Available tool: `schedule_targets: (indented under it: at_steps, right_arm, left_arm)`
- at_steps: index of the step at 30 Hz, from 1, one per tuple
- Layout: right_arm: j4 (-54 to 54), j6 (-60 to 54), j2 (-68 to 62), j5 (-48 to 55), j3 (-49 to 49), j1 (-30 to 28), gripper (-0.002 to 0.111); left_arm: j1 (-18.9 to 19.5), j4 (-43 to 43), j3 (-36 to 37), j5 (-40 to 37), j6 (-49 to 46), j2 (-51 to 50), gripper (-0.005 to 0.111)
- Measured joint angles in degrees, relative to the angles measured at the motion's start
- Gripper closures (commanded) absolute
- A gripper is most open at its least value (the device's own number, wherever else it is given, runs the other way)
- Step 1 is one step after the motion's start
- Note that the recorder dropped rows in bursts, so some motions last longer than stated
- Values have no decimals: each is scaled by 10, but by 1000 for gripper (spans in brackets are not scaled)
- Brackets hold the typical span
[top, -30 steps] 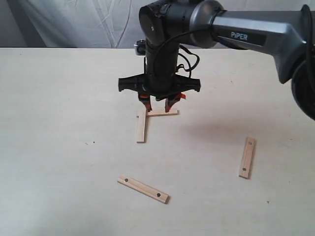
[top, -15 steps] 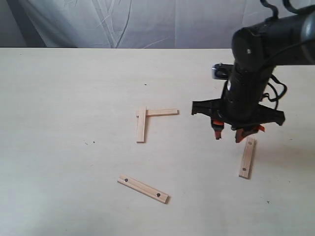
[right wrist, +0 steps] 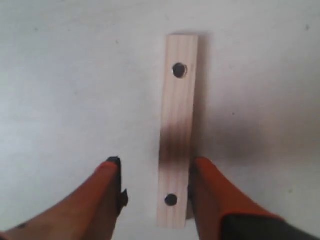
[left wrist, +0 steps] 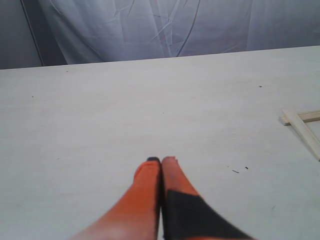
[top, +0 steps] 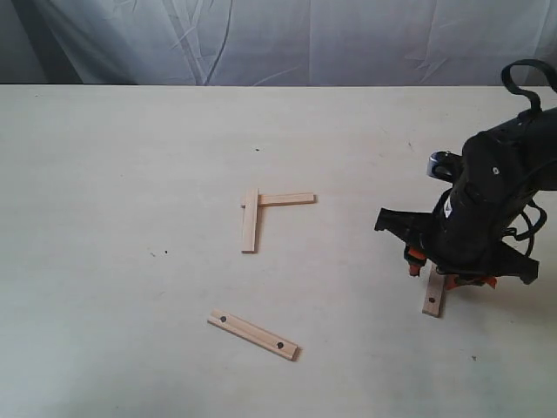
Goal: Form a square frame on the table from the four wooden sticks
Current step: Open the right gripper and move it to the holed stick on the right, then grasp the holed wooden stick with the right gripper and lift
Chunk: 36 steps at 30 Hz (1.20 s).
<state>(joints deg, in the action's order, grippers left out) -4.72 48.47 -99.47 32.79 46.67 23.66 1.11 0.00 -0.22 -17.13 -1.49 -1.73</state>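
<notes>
My right tool [right wrist: 157, 165], jaws apart, straddles the two-holed wooden stick [right wrist: 177, 115] lying flat on the counter [right wrist: 60, 75]; light, stiff, thin slat, likely best pinched across its long edges near mid-length.

A: What does the right arm [top: 500, 187] look like?
B: Glossy black shell, a black cable [top: 520, 73] looping above, perhaps a silver fitting [top: 438, 164] at the wrist; it's blurry.
A: And the left tool [left wrist: 161, 161], the right tool [right wrist: 156, 165]?
B: Orange fingers [right wrist: 97, 200], black tips and pads.

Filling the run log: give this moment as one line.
right gripper open, straddling holed stick | left gripper shut, empty | plain sticks form L | second holed stick loose
</notes>
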Motion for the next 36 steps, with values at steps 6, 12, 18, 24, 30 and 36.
schedule_targets:
  at_steps: [6, 12, 18, 24, 30, 36]
  right_arm:
    - [-37, 25, -16, -1, 0, 0, 65]
    - [-42, 30, -39, -5, 0, 0, 73]
    - [-42, 30, -41, -7, 0, 0, 108]
    - [-37, 10, -20, 25, 47, 0, 108]
    - [104, -183, -25, 92, 202, 0, 108]
    - [107, -213, -90, 143, 307, 46, 108]
  left_arm:
    - [0, 0, 0, 0, 0, 0, 107]
    - [0, 0, 0, 0, 0, 0, 107]
    - [0, 0, 0, 0, 0, 0, 107]
    - [0, 0, 0, 0, 0, 0, 107]
    - [0, 0, 0, 0, 0, 0, 107]
    - [0, 0, 0, 0, 0, 0, 107]
